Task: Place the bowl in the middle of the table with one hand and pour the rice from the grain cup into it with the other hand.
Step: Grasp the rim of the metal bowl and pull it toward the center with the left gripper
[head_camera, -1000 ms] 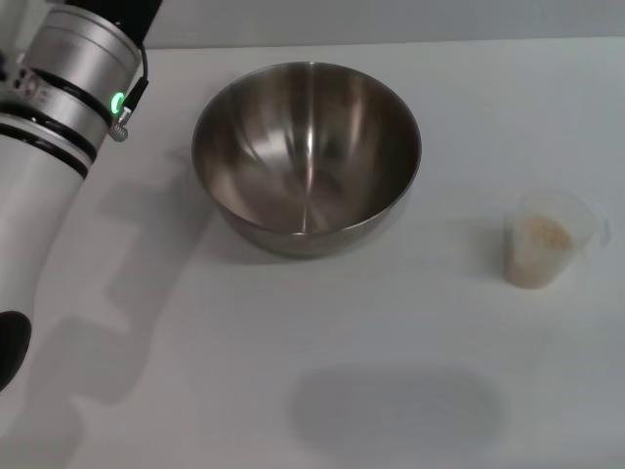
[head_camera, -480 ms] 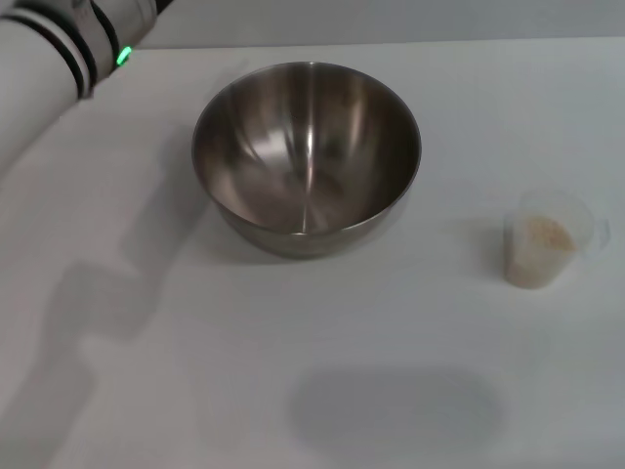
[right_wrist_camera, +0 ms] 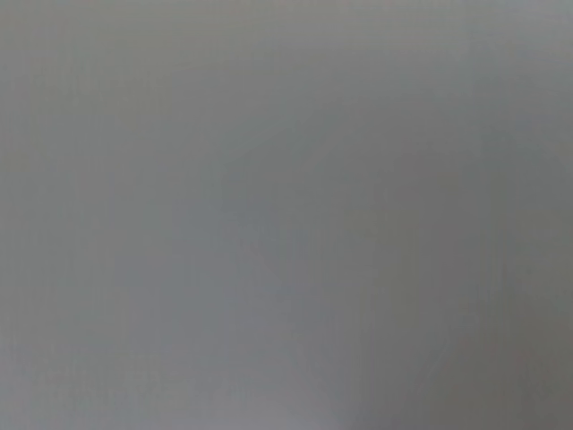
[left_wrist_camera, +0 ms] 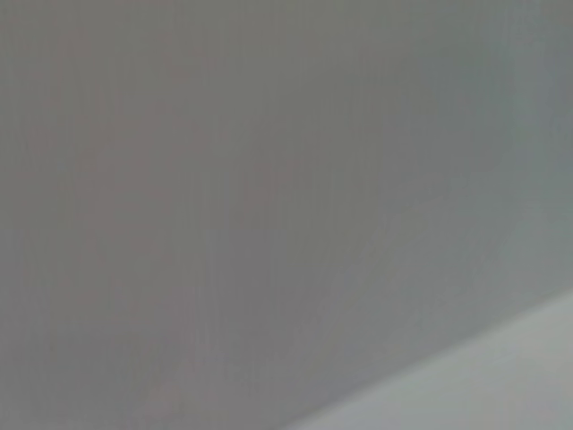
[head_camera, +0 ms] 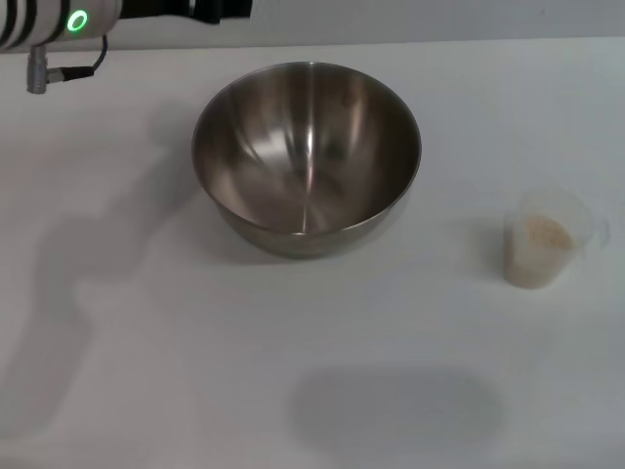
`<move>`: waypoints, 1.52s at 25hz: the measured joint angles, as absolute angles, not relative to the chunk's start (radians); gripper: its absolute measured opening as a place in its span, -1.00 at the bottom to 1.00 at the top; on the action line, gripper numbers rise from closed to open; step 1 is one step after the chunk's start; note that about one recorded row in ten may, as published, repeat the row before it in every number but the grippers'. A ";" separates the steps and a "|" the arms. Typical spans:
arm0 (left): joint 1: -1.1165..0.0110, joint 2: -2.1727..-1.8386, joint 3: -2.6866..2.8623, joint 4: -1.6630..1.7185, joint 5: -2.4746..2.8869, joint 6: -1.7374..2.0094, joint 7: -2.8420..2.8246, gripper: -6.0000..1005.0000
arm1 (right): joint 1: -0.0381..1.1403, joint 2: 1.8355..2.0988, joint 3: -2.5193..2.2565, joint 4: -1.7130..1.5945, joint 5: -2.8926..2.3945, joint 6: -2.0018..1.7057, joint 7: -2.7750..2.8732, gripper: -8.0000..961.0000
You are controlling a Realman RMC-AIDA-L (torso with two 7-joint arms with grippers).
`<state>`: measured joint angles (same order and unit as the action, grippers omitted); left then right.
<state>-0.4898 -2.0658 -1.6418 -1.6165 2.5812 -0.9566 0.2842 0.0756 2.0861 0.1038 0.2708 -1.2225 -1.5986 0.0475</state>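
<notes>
Big shiny stainless-steel mixing bowl (head_camera: 307,156) sits upright on the plain white table (head_camera: 146,371), toward 12 o'clock. Small clear plastic grain cup (head_camera: 550,239) with off-white rice (head_camera: 539,244) stands well apart at 3 o'clock, nothing between them. Left arm's wrist (head_camera: 59,24) pokes in at 11; can't tell its claw state.

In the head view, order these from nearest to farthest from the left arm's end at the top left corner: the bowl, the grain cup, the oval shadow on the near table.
1. The bowl, at the table's far middle, just right of the left gripper.
2. The oval shadow, at the near middle.
3. The grain cup with rice, far right.
</notes>
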 joint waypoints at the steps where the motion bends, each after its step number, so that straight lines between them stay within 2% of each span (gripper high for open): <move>1: -0.496 -2.066 -1.649 -1.611 2.582 -0.981 0.285 0.45 | 0.076 2.086 0.100 0.272 -1.223 -1.598 0.047 0.70; 12: -0.477 -2.066 -1.606 -1.558 2.585 -1.008 0.311 0.46 | 0.075 2.088 0.094 0.272 -1.223 -1.598 0.047 0.70; 38: -0.588 -2.070 -1.525 -1.167 2.663 -0.767 0.340 0.42 | 0.074 2.088 0.087 0.272 -1.223 -1.598 0.047 0.70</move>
<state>-0.5878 -2.0698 -1.5255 -1.1673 2.6628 -0.7670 0.3401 0.0742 2.0877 0.0875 0.2721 -1.2225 -1.5983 0.0475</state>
